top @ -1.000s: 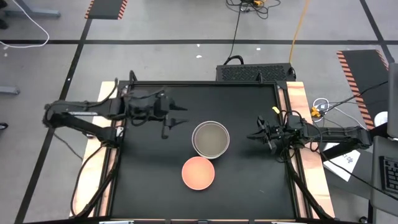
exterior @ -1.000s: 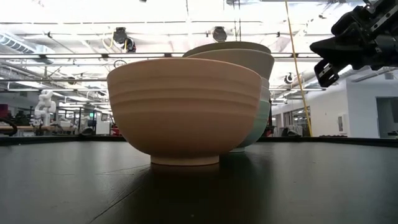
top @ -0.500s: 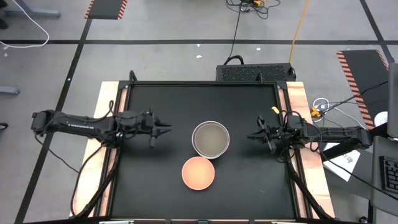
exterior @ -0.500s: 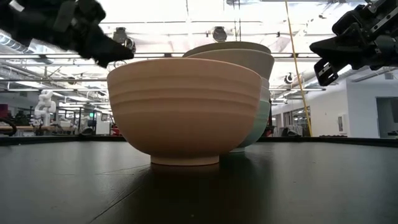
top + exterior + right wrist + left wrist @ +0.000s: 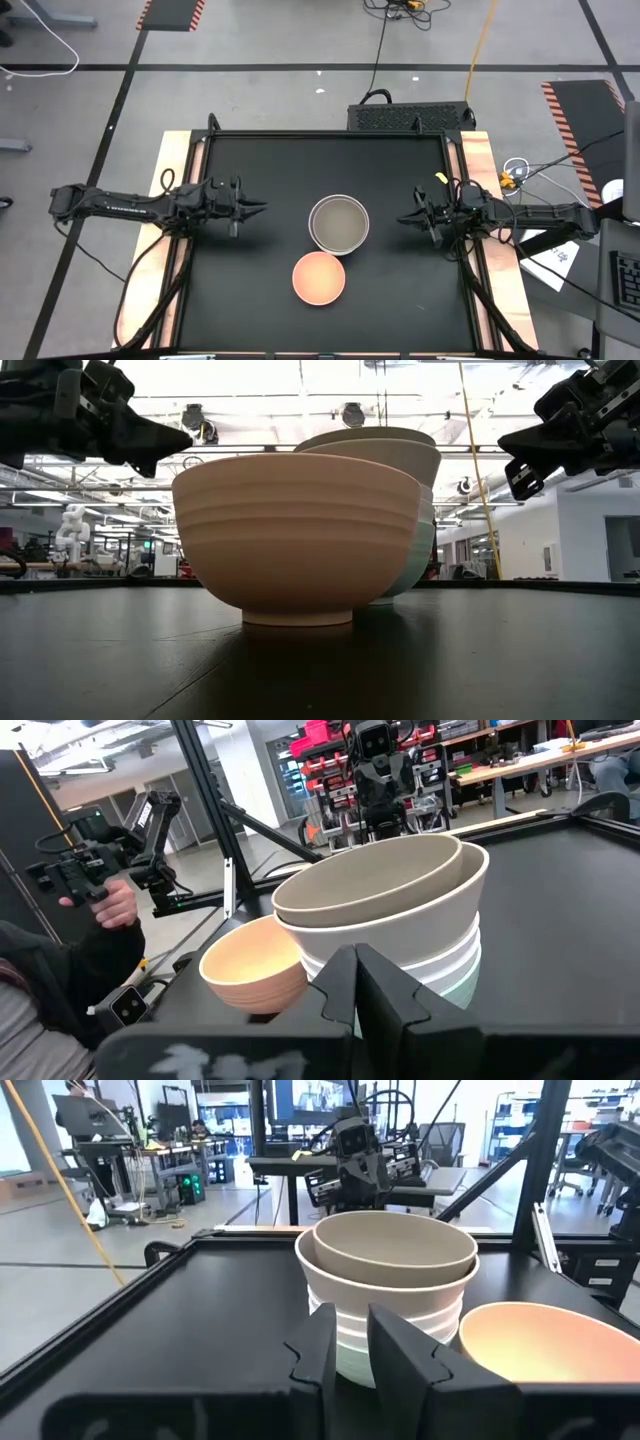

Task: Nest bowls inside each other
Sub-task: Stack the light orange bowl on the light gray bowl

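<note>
A stack of nested bowls (image 5: 338, 222) stands on the black table, with a beige-grey bowl (image 5: 395, 1250) on top, white bowls under it and a mint green one (image 5: 425, 560) lower down. A peach-orange bowl (image 5: 318, 277) stands alone on its foot, just near-left of the stack. My left gripper (image 5: 262, 208) is slightly open and empty, left of the stack and above the table. My right gripper (image 5: 402, 220) is shut and empty, right of the stack. Both point at the stack.
The table has a raised black frame (image 5: 330, 135) around it. A dark box (image 5: 410, 115) sits behind the far edge. In the right wrist view a person's hand (image 5: 110, 905) holds a device beyond the table's left side.
My left gripper has drawn back from the stack toward the table's left edge and a little toward the near edge. It has come down into the low view's upper left, and its fingers have closed most of the way. The bowls and my right gripper have kept still.
</note>
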Tool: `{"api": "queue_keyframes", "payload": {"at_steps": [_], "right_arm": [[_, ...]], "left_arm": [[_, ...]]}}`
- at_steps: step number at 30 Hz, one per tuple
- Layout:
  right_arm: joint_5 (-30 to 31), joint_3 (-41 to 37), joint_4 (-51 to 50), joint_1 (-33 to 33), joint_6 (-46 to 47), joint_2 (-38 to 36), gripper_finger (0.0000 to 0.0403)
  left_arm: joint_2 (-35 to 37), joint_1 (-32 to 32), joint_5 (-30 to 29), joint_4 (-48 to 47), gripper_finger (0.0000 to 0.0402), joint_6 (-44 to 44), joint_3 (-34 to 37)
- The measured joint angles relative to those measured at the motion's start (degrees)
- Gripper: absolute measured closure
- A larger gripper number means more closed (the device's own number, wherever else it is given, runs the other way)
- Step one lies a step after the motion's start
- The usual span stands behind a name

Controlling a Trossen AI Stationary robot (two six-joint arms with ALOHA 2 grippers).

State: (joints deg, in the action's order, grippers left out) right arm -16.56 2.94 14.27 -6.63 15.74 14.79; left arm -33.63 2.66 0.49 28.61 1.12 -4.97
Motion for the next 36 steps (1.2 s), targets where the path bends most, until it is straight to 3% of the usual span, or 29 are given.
{"api": "queue_keyframes", "payload": {"at_steps": [36], "right_arm": [[0.0, 0.0, -6.5, 0.0, -3.1, 0.0, 0.0403]], "left_arm": [[-0.1, 0.0, 1.0, -3.1, 0.0339, -5.4, 0.0]]}}
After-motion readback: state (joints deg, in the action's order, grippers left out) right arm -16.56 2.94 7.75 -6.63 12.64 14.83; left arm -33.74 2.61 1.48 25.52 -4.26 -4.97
